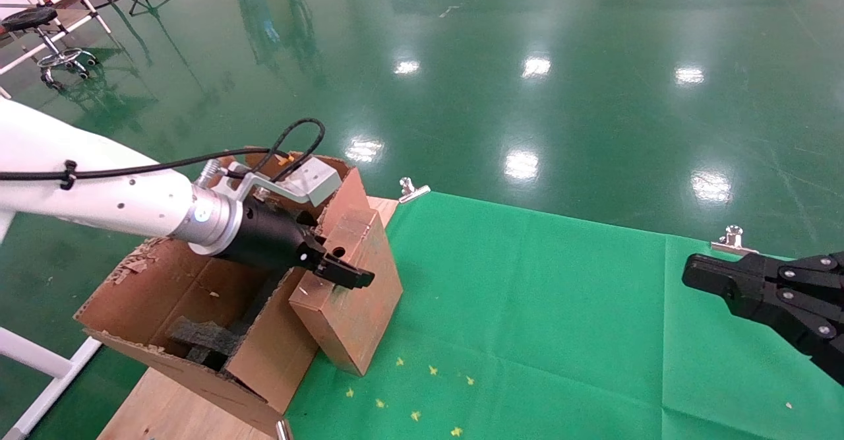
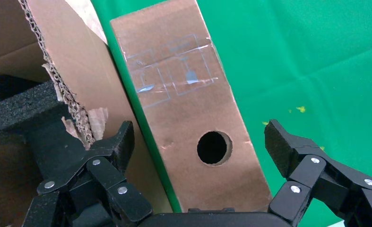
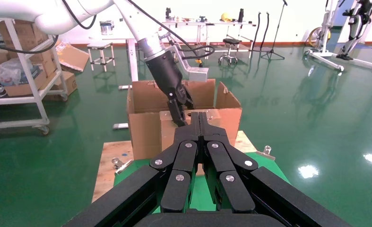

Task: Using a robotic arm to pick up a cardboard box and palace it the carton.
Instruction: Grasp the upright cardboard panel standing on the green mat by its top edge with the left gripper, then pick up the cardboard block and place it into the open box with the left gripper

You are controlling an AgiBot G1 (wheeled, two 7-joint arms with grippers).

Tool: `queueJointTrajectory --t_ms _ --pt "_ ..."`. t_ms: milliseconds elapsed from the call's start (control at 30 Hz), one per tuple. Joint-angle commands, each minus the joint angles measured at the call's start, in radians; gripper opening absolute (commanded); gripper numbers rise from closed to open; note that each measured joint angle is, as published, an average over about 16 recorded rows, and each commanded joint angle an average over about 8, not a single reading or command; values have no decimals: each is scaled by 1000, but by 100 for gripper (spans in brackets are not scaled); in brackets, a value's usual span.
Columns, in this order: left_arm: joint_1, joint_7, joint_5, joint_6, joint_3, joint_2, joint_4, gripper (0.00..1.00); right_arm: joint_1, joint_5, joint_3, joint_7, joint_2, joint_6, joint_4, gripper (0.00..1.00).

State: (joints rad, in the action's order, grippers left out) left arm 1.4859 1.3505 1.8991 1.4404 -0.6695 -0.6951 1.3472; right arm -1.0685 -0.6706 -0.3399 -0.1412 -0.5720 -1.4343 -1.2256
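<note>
The reddish-brown cardboard box [image 1: 359,305] stands on edge on the green cloth, upright beside the carton, with a narrow gap between them. Its narrow top face with a round hole faces my left gripper [image 1: 331,263]. In the left wrist view the left gripper [image 2: 200,144] is open, with one finger [image 2: 121,142] on the carton side and the other [image 2: 281,146] on the cloth side of the box [image 2: 174,85], neither touching it. Black foam [image 1: 198,338] lies in the carton. My right gripper [image 1: 692,275] is shut and empty at the far right, and shows in its wrist view [image 3: 199,118].
The green cloth [image 1: 560,308] covers the table, held by metal clips [image 1: 412,190] [image 1: 730,239]. The carton stands on a wooden board [image 1: 171,407] at the table's left end. Small yellow specks [image 1: 422,387] dot the cloth. Green floor lies beyond the table's edges.
</note>
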Motion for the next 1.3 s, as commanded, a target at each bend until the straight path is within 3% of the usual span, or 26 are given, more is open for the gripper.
queueJointTrajectory --t_ms 33,67,200,233,267,1033,1300 --pt "-3 -1 -1 3 -2 0 0 78 0 0 0 0 0 0 0 93" --pt "-4 -2 -1 4 -3 0 0 65 0 0 0 0 0 0 0 100" --pt "-4 -1 -2 4 -2 1 0 16 0 0 0 0 0 0 0 100" --pt "-4 -1 -2 4 -2 1 0 4 0 0 0 0 0 0 0 100" --pt "-4 -1 -2 3 -2 1 0 0 0 0 0 0 0 0 0 100" --pt "3 -3 -4 -3 3 -1 -5 0 0 0 0 0 0 0 0 100" --pt "79 -67 -40 35 25 16 -15 0 0 0 0 0 0 0 0 100"
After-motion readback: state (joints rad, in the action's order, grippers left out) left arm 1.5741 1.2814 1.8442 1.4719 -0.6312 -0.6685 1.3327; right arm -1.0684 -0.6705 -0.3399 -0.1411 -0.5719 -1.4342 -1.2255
